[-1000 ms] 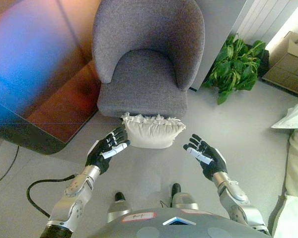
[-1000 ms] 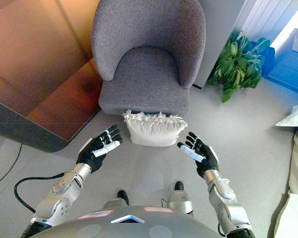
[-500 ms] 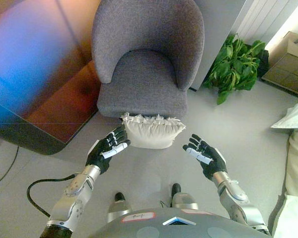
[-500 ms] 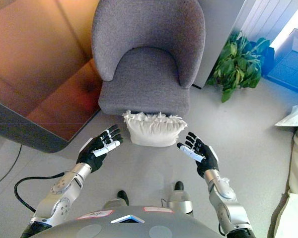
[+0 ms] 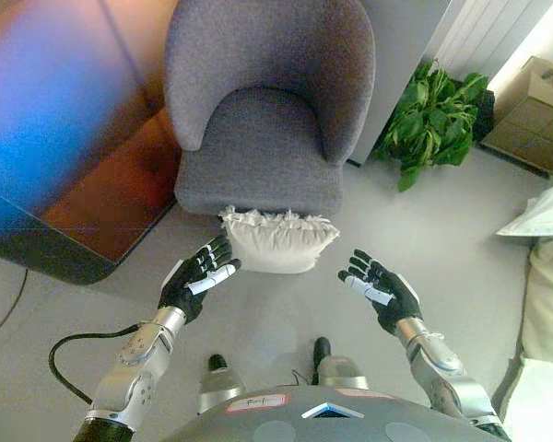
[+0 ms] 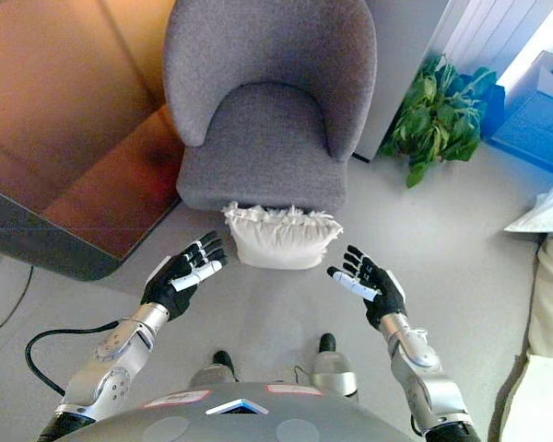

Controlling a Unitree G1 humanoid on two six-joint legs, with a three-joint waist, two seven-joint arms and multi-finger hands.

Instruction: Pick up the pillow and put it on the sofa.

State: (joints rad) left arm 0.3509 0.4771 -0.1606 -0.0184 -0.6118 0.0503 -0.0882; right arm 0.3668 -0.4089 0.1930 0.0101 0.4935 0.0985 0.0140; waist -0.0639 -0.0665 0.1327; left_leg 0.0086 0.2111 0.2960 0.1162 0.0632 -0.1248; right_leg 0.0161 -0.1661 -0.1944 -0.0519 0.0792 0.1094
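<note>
A cream pillow with a frilled top edge stands on the grey floor, leaning against the front of a grey upholstered armchair. My left hand is open, palm inward, just left of and below the pillow's lower left corner, not touching it. My right hand is open, palm inward, to the right of the pillow, a short gap away. Both hands are empty. The chair's seat is bare.
A dark-edged wooden table fills the left side. A green potted plant stands right of the chair. White cushions lie along the right edge, with a box at the far right.
The whole view has shifted slightly, so the camera moved. The pillow has shifted slightly left relative to the hands.
</note>
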